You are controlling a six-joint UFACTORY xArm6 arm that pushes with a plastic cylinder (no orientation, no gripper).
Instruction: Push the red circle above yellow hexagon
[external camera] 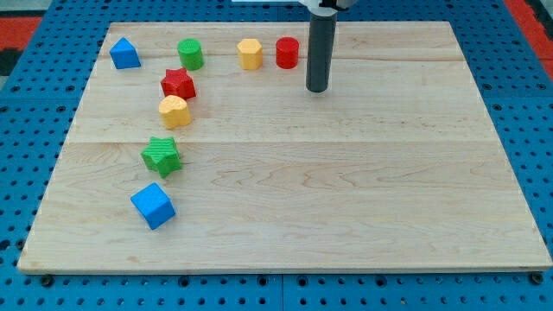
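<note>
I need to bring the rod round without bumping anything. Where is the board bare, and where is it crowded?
Bare: everything to the view's right of my tip, and the whole lower middle and right, bordered by the blue cube and green star. Crowded: the upper left, where the red circle, yellow hexagon, green circle, red star and a second yellow block sit close.

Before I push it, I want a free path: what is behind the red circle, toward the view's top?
Behind the red circle only bare board shows up to its top edge. No block there. My tip stands at its lower right, apart. The circle hides a small strip of board.
</note>
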